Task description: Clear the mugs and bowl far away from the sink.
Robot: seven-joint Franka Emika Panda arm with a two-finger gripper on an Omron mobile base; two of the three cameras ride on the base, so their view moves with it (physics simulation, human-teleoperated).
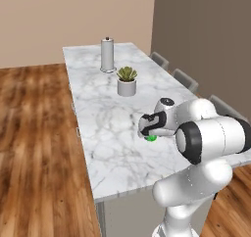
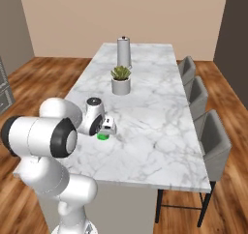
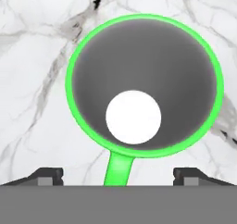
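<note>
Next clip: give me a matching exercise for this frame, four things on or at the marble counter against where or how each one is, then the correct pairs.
Things:
1. green mug
2. potted plant
3. metal canister
4. gripper

Descriptions:
A. tall and upright at the counter's far end
B. open, fingers apart on either side of a handle
C. in a white pot, between the canister and the arm
D. upright on the marble counter, directly beneath the hand

Pairs: 1-D, 2-C, 3-A, 4-B
</note>
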